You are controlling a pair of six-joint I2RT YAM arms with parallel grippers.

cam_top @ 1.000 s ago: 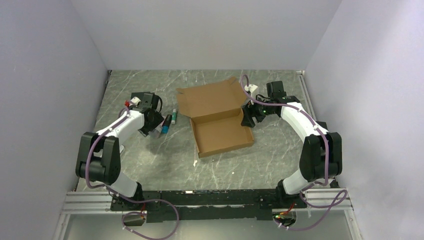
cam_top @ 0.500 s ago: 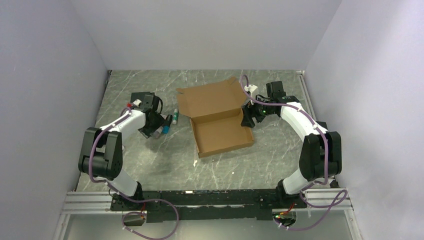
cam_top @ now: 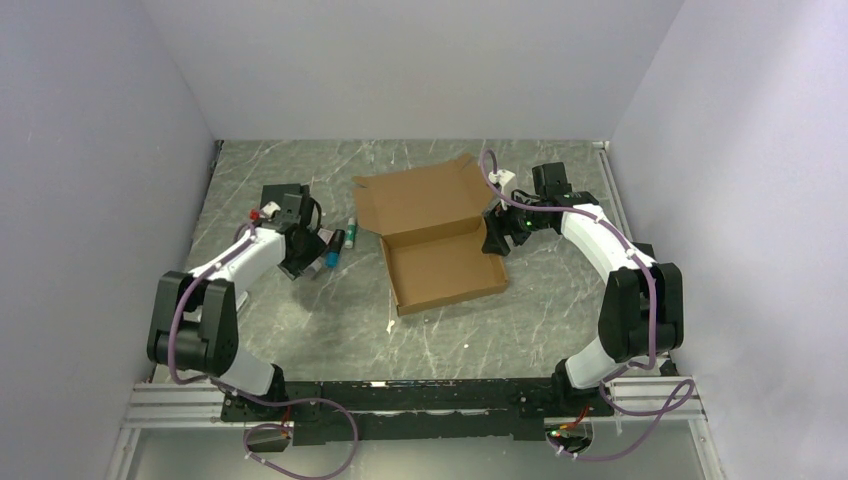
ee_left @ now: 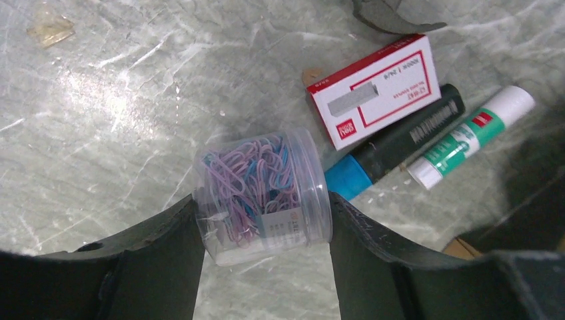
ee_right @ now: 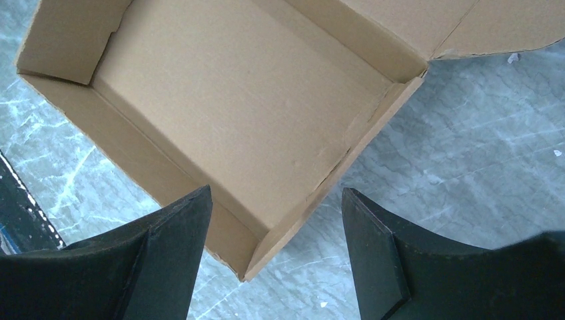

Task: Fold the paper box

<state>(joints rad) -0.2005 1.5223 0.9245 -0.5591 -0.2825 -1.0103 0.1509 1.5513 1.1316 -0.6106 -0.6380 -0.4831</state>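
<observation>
Left gripper (ee_left: 265,200) has narrowed onto the paper-clip jar (ee_left: 263,190), fingers touching both its sides. Right gripper (ee_right: 276,193) stays released astride a wall of the paper box (ee_right: 220,100). The lid is unfolded, so folding looks stalled.

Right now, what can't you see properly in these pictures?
- Clear plastic tub of coloured paper clips: top view, hidden by left arm; left wrist view can't settle whether the jaws pinch it.
- Red-and-white staple box: print too small, left wrist view.
- Brown cardboard box: lid cut off by right wrist view's edge.
</observation>
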